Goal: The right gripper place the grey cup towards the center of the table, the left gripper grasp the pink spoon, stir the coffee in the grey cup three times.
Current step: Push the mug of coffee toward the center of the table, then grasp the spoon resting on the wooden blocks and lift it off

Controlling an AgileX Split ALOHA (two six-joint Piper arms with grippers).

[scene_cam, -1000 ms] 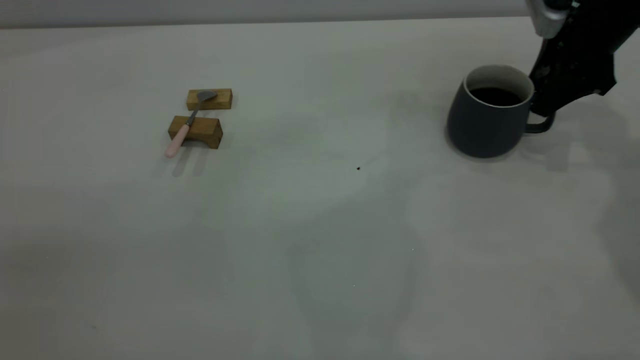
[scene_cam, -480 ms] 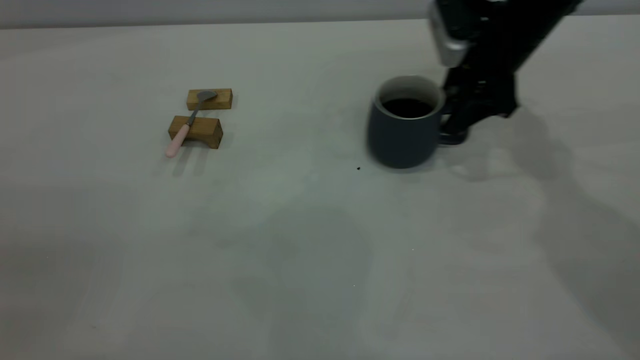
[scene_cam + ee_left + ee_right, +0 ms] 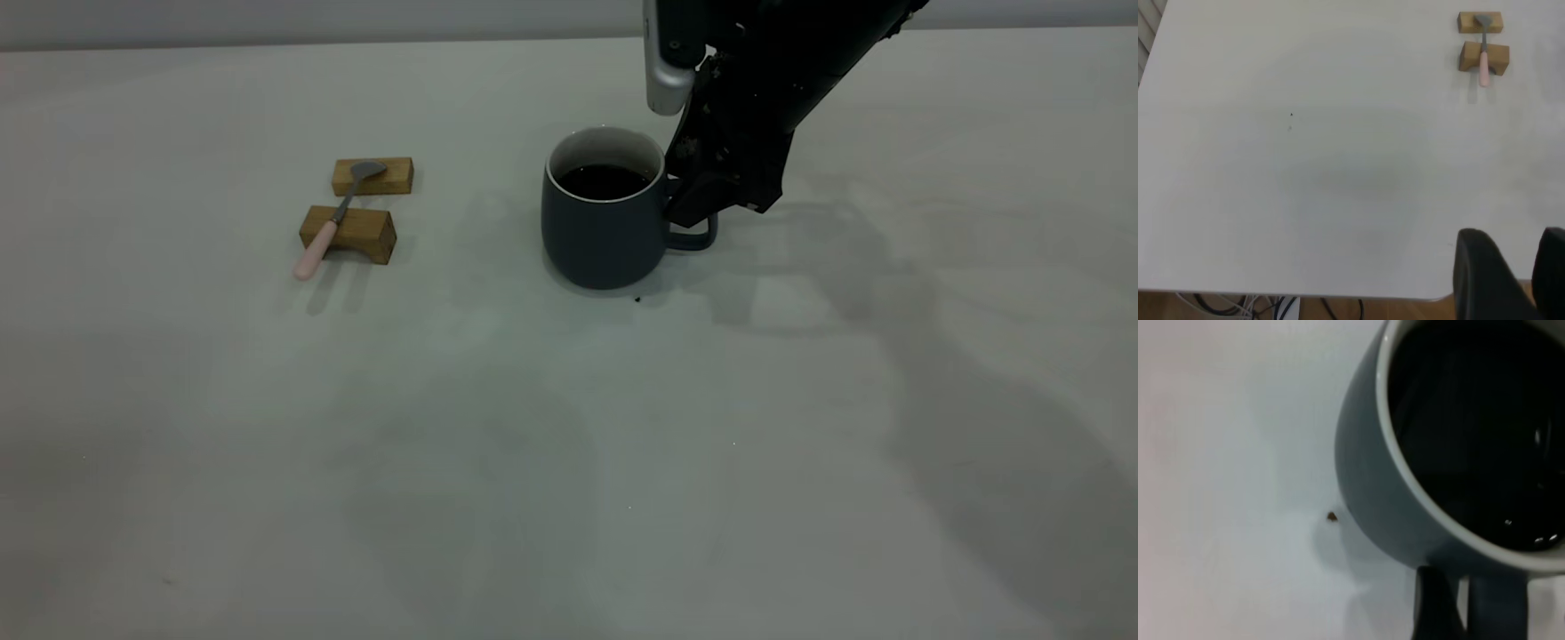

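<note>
The grey cup [image 3: 600,236] stands upright near the middle of the table [image 3: 569,462], with dark coffee [image 3: 603,181] inside. My right gripper [image 3: 702,209] comes down from the far right and is part open around the cup's loop handle [image 3: 698,242]. In the right wrist view the cup [image 3: 1365,473] and coffee [image 3: 1471,420] fill most of the frame's right half, and one black finger [image 3: 1435,607] presses beside the handle [image 3: 1498,607]. The pink spoon [image 3: 318,244] lies across two wooden blocks at the left, handle towards the front. My left gripper [image 3: 1531,267] hangs open over the table's edge, far from the spoon [image 3: 1483,60].
Two brown wooden blocks [image 3: 373,176] [image 3: 351,233] carry the spoon. A tiny dark speck [image 3: 637,300] lies just in front of the cup. Bare table stretches between the blocks and the cup and across the whole front.
The right gripper has carried the grey cup by its handle from the far right leftwards to near the table's middle. The spoon and blocks have not moved.
</note>
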